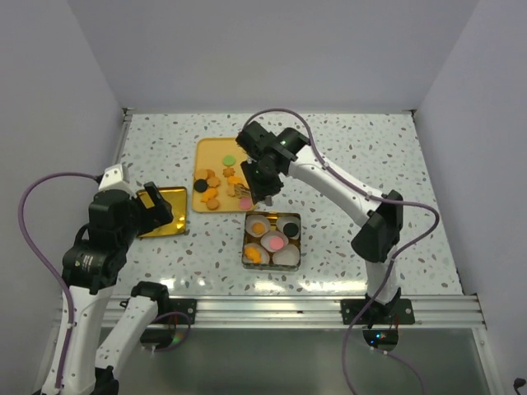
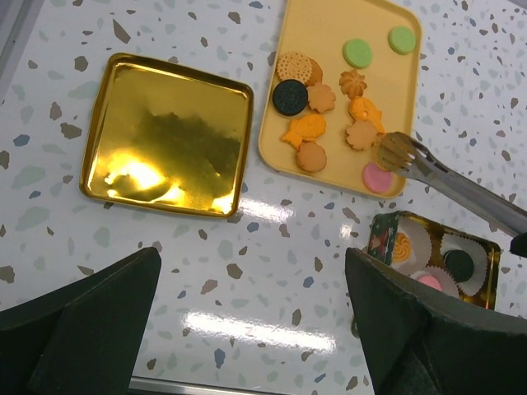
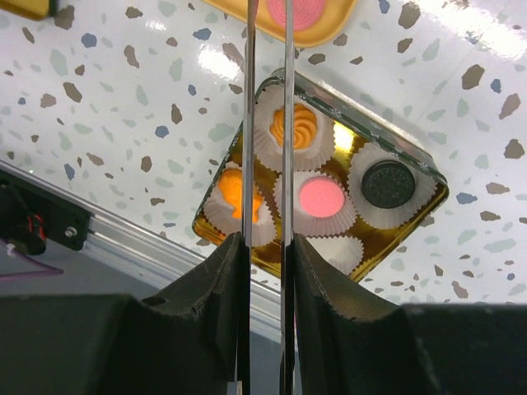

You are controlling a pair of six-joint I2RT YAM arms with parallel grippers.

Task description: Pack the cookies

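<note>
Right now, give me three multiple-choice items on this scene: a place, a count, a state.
1. The shiny gold square lid lies: A) left of the yellow plastic tray; B) right of it; C) on it.
2. Round green cookies on the tray: A) one; B) two; C) four.
3. The right gripper is: A) open, empty; B) shut on the metal tongs; C) shut on a cookie.
1A: top view shows it there. 2B: left wrist view shows both. 3B: right wrist view shows the handles clamped.

Speckled table carries a gold square lid at left, a yellow tray just beside it, a gold tin of white paper cups nearer, and metal tongs reach over the tray's near edge.
</note>
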